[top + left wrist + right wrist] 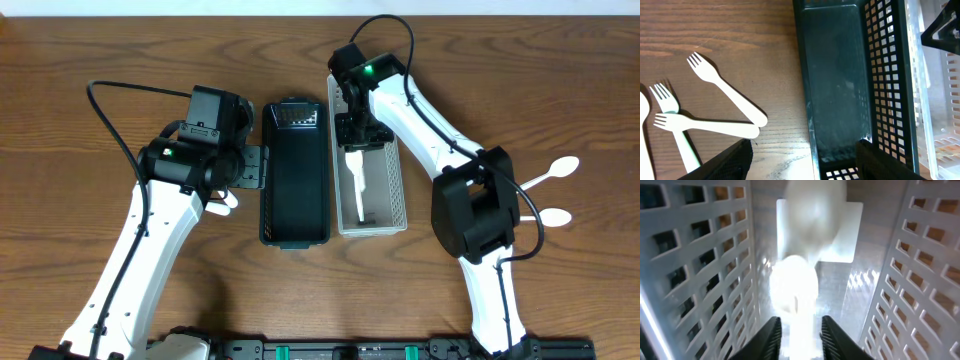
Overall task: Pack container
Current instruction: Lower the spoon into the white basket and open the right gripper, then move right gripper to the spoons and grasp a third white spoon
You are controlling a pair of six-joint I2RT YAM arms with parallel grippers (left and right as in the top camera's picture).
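White spoon (356, 180) is down in the white basket (398, 190) with the right end effector (357, 135) straddling its handle, but the wrist cam's too blown out for me to tell whether it's pinched. I'd call this the drop-off: next is let go, lift straight out, and fetch the spare spoons (550, 175) off the bench (80, 60). Left end effector (802, 152) hangs wide open and empty over the black basket (840, 75), beside the forks (725, 95).

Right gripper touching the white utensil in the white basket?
Cannot tell. Right wrist view: the white utensil sits between the fingers of the right gripper, but glare washes out its edges; overhead hides the fingertips.
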